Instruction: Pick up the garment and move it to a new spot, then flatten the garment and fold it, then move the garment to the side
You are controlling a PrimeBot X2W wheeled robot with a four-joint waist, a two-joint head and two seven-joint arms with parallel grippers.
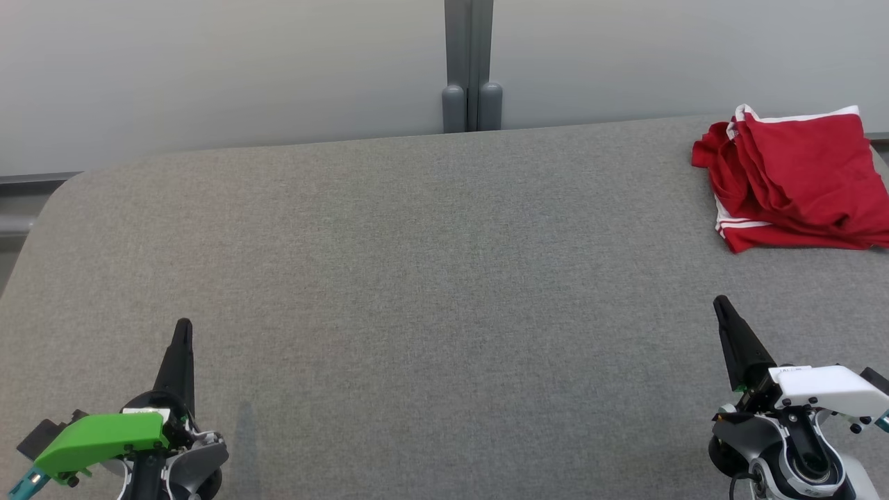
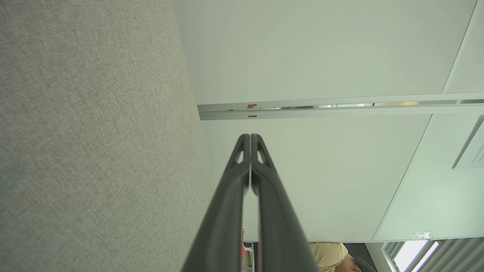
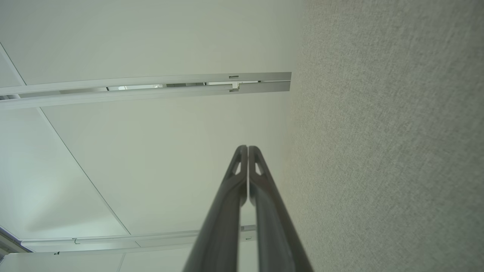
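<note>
The left gripper (image 1: 183,326) and right gripper (image 1: 721,303) are closed on nothing at the near side of the grey table (image 1: 417,264). The red garment (image 1: 806,173) is heaped at the far right edge, where it could be dragged off by a one-layer pinch.

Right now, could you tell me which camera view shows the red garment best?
The head view: the red garment lies roughly folded at the far right of the table, nearly whole. The wrist views face the grey table and pale wall panels.
</note>
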